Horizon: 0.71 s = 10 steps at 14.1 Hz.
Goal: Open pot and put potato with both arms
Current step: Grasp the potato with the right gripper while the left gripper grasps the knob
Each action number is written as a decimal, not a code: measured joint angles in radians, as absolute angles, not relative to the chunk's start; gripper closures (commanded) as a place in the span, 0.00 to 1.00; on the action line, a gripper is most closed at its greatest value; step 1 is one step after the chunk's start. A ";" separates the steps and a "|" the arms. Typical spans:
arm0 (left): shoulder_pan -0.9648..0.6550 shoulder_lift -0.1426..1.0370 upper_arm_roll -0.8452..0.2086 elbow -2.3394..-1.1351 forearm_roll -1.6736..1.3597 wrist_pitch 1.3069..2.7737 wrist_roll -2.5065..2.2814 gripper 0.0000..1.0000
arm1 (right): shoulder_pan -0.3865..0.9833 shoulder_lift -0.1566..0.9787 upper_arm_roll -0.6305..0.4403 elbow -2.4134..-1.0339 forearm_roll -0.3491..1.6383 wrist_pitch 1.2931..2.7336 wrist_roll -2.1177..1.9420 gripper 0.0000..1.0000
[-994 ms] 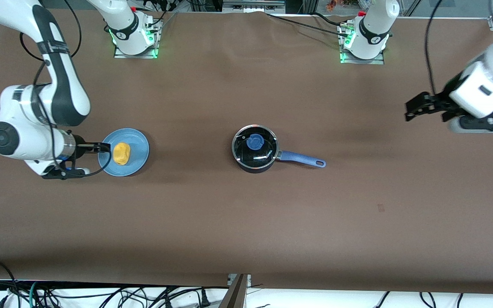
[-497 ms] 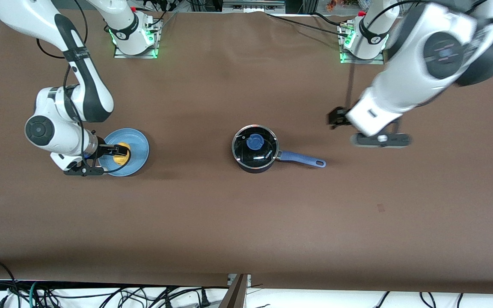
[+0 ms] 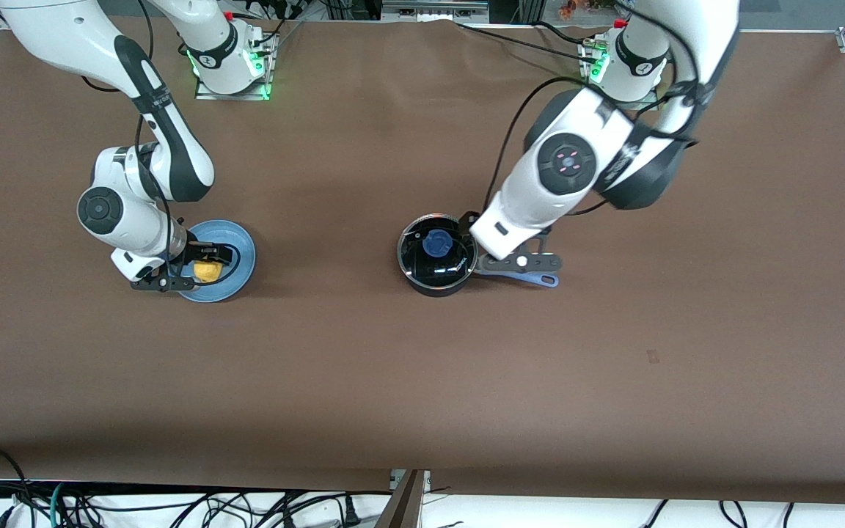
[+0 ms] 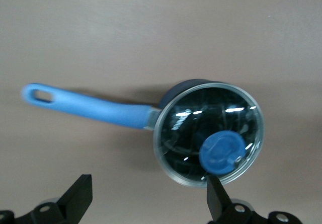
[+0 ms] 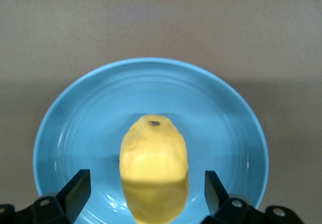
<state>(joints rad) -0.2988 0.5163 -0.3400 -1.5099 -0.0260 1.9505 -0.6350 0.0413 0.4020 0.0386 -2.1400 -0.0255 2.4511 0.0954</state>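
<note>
Right wrist view: right claw [image 5: 143,196] wide astride potato [image 5: 154,168] | left wrist: left claw [image 4: 146,196] wide over pot [image 4: 209,133]

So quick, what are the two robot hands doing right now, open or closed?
Left gripper: open, over the pot, holding nothing.
Right gripper: open, fingers either side of the potato on the plate, not gripping.

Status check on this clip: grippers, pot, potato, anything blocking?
Left gripper open over the pot, lid on. Right gripper open, straddling the potato on the blue plate. Nothing in the way.
</note>
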 measured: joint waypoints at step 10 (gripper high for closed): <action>-0.447 0.626 -0.333 -1.509 0.002 2.095 -0.734 0.00 | 0.041 0.411 0.038 -2.148 -0.025 2.452 0.096 0.48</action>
